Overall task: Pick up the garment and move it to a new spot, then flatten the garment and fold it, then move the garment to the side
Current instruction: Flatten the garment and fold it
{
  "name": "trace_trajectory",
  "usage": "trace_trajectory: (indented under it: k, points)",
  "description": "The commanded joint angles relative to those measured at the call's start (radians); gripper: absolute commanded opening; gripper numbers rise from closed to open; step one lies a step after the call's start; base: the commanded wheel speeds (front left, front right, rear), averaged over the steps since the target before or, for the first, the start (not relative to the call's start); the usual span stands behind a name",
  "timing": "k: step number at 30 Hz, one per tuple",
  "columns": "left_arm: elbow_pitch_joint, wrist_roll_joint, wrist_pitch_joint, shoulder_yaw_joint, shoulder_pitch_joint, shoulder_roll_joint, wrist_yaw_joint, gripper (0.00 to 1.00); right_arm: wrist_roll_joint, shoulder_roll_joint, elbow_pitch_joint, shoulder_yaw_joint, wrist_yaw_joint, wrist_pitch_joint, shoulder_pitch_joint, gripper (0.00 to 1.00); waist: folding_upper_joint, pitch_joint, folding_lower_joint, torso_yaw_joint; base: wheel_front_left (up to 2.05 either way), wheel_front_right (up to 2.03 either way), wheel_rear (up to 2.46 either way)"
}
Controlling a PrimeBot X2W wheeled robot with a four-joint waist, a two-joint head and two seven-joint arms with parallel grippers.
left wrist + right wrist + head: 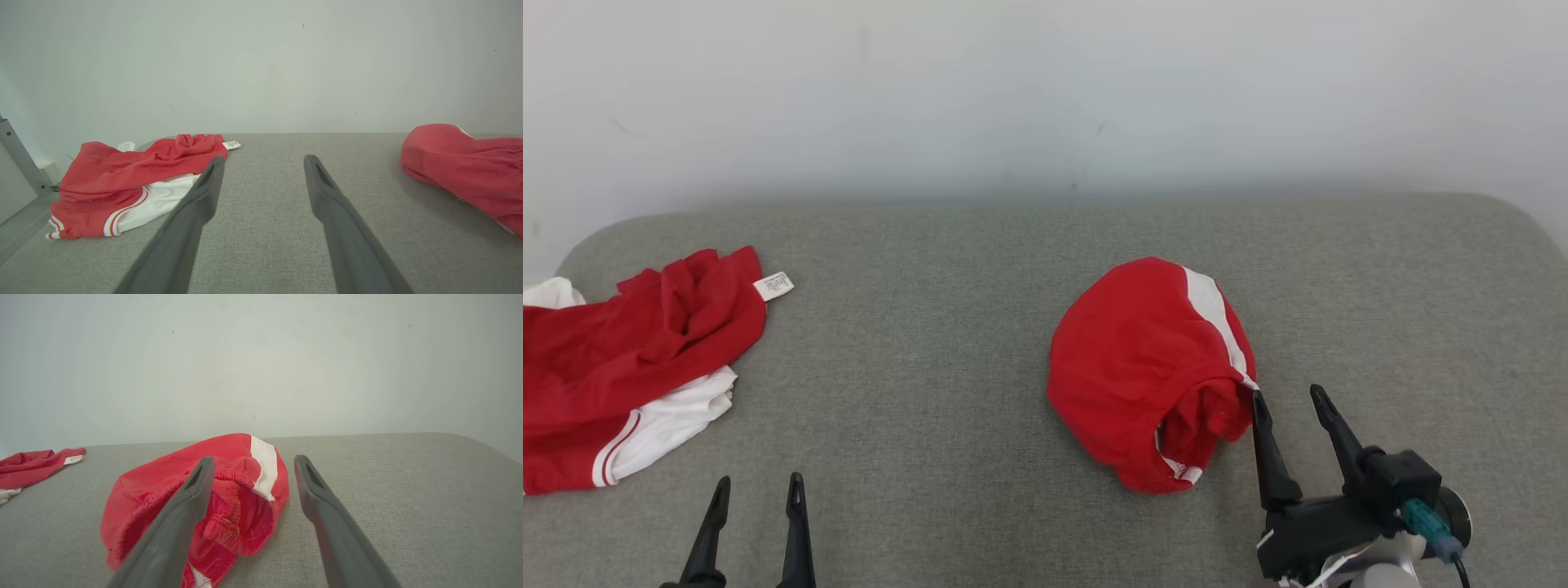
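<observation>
Red-and-white garment (629,367): crumpled at the left end of the desk (947,327), with a white label (774,286) turned out at its far corner. Probably not the piece in hand.
Left claw (758,480): over the desk's near edge, left of centre. Its fingers are apart, with nothing between them, and touch no cloth.
Red shorts (1143,367): the task's garment, by my reading. They are bunched into a rounded heap right of the desk's centre. The white side stripe (1213,314) runs along the heap's right flank, and the gathered waistband (1217,416) gapes toward the desk's near edge.
Right claw (1288,394): over the desk's near right part, fingers spread wide and empty. Its left fingertip sits at the waistband's edge, touching or just shy of it; I cannot tell which.
Handling: light, limp cloth, judging by the folds. It should sag, drag and unroll when lifted rather than slip or break, and it has no stiffness to push against.
Where to grip: the elastic waistband, the thickest part and least likely to slide out. A pinch at its right end should let the heap hang open for flattening.
Risk: catching the desk's fabric cover in the pinch.
</observation>
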Motion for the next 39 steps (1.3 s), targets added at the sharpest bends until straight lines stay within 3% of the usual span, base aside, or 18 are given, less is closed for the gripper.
trace_trajectory:
  k: [1,16,31,37,39]
  points:
    - [0.004,-0.009,-0.003,-0.008,-0.014,-0.002,-0.001,1.0,-0.017,-0.01,0.045,-0.008,-0.002,0.0,-0.035,1.0,-0.0001,0.008,0.0,0.019,0.0,0.0,0.0]
    - [0.019,-0.024,-0.003,-0.039,-0.067,-0.006,-0.007,1.0,-0.029,-0.102,0.341,-0.028,-0.002,0.0,-0.209,1.0,-0.0001,0.096,0.0,0.099,0.0,0.0,0.0]
    - [0.037,-0.042,-0.003,-0.049,-0.079,-0.006,-0.006,1.0,0.001,-0.066,0.378,-0.011,-0.002,0.0,-0.156,1.0,-0.0001,0.085,0.0,0.114,0.0,0.0,0.0]
    - [0.038,-0.045,-0.003,-0.056,-0.09,-0.006,-0.007,1.0,0.025,-0.081,0.455,0.017,-0.002,0.0,-0.235,1.0,-0.0001,0.096,0.0,0.115,0.0,0.0,0.0]
    - [0.04,-0.043,-0.003,-0.058,-0.093,-0.006,-0.007,1.0,0.023,-0.087,0.473,0.011,-0.002,0.0,-0.261,0.45,-0.0001,0.098,0.0,0.116,0.0,0.0,0.0]
